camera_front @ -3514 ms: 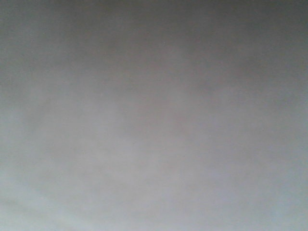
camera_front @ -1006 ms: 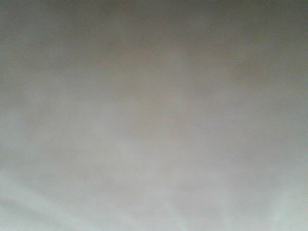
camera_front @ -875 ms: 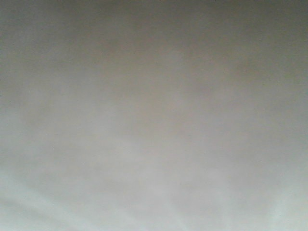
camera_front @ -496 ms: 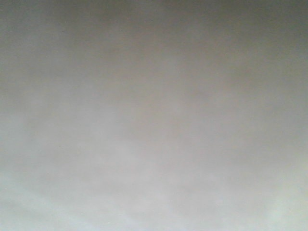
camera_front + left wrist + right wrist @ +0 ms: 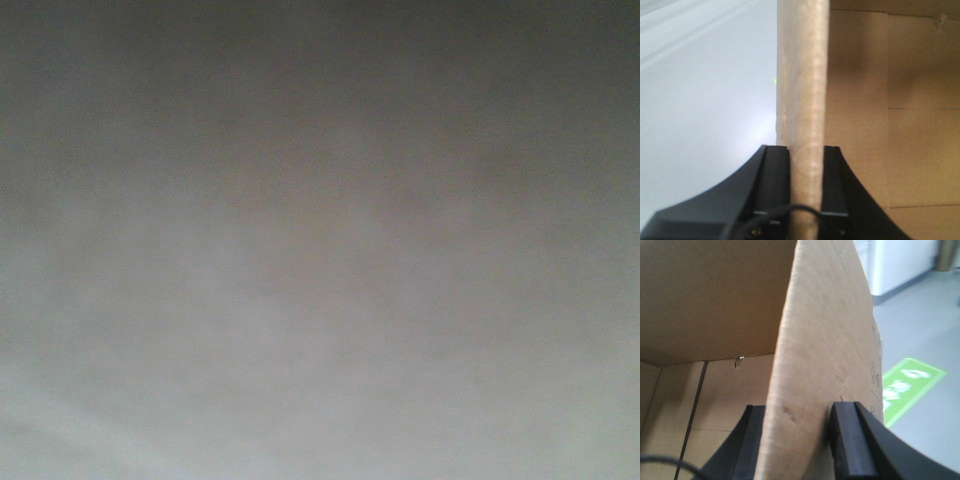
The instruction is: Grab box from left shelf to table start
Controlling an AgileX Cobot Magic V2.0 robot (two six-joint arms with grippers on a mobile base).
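- Only blurred grey from the front view, unreadable.
- From the left wrist: pinching an upright wall of the box with the left gripper, one finger on each side; pale surface alongside.
- From the right wrist: likewise clamping a cardboard wall with the right gripper; floor with a green marking beyond.

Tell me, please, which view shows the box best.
The right wrist view: it shows the box wall clamped in the right gripper, plus the open inside. The left wrist view shows a wall edge-on in the left gripper. The front view: grey blur.
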